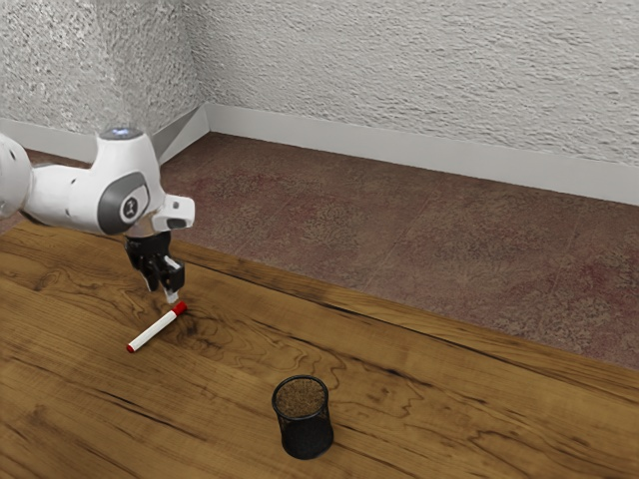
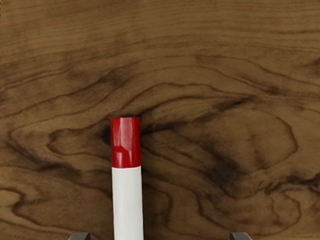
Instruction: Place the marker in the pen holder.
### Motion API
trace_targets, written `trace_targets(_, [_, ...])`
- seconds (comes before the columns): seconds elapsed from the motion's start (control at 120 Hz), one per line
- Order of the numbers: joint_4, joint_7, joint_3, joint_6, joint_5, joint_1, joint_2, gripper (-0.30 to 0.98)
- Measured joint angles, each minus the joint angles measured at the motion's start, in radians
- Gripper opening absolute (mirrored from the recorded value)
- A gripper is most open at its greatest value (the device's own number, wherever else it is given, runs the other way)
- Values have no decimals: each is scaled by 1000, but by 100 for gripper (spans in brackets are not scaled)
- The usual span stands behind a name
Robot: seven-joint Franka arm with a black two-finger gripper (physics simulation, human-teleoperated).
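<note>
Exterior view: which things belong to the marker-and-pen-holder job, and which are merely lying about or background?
Part of the job:
- marker, lying on the table, red at both ends
- pen holder, standing upright
- gripper, open above the marker's capped end

Background:
- the table itself
- patterned carpet
- textured wall
- pale baseboard

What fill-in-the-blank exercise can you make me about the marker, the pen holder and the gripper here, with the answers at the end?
The marker has a white barrel and a ____ cap. The pen holder is ____ in color. It stands ____, not on its side. The gripper is ____, not shut.

Missing words: red; black; upright; open.
</note>
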Motion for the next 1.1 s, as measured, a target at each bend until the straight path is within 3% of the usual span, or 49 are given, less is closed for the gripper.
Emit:
trace_targets(0.458, [22,-111,0,108,3,14,142,26])
trace_targets(0.883, [29,-157,0,136,5,27,174,24])
trace_targets(1.1, [29,-168,1,141,6,32,174,4])
